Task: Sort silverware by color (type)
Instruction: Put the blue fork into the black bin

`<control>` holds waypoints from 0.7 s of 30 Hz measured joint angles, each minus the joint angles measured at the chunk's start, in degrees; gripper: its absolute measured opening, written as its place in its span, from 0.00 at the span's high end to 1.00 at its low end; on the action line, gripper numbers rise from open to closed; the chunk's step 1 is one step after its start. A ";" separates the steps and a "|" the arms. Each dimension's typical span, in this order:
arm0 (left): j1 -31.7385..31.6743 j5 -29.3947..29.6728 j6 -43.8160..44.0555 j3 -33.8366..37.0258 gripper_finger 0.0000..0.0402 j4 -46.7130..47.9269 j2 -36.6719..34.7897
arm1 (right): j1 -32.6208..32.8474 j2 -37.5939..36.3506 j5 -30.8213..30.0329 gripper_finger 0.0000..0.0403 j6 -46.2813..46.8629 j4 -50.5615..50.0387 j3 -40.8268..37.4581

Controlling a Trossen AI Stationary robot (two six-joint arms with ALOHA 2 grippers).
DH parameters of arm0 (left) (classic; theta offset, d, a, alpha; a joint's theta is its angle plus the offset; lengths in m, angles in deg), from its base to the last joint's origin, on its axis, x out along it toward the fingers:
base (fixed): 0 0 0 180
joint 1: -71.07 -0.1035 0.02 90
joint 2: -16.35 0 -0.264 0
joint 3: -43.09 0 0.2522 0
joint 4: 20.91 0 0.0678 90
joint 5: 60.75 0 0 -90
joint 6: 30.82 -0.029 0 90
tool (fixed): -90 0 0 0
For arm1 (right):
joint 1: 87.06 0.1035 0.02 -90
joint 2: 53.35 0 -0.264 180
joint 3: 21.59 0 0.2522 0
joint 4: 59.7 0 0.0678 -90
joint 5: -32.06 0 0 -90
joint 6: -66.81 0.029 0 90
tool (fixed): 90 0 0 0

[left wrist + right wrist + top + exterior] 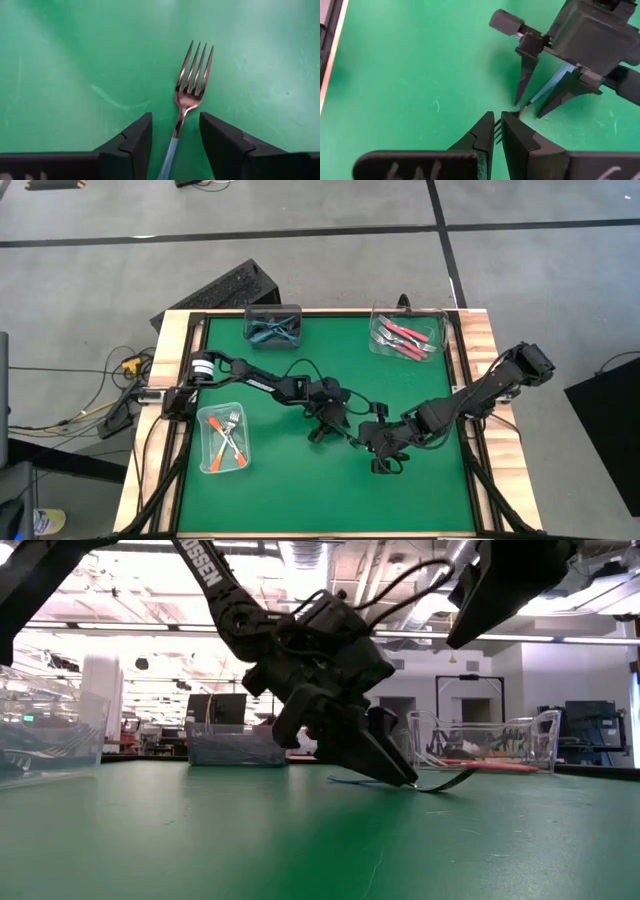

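On the green tabletop (60,60), the spread left gripper (175,142) straddles a light, stiff, slippery fork (187,95), best pinched mid-handle.

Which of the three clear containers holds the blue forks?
The container at the far edge, left of centre: its forks have blue-teal handles. The far-right container holds pink-red forks, and the near-left container holds orange ones.

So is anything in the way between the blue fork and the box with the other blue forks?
Nothing visible. Only bare green mat lies between the blue fork and the box of blue forks. The left hand is open around its handle; the right hand is beyond the tines, off that path.
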 joint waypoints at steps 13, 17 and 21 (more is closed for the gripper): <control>0.48 3.19 2.57 -0.25 0.85 3.38 -0.32 | 2.41 -0.02 0.04 0.85 0.26 0.24 0.00; 1.43 4.44 3.19 -0.55 0.98 3.89 -0.36 | 2.58 -0.02 -0.02 0.85 0.24 1.98 0.00; 1.79 6.74 5.10 -0.96 0.99 4.29 -0.94 | 2.56 -0.01 -0.14 0.85 0.26 2.95 0.00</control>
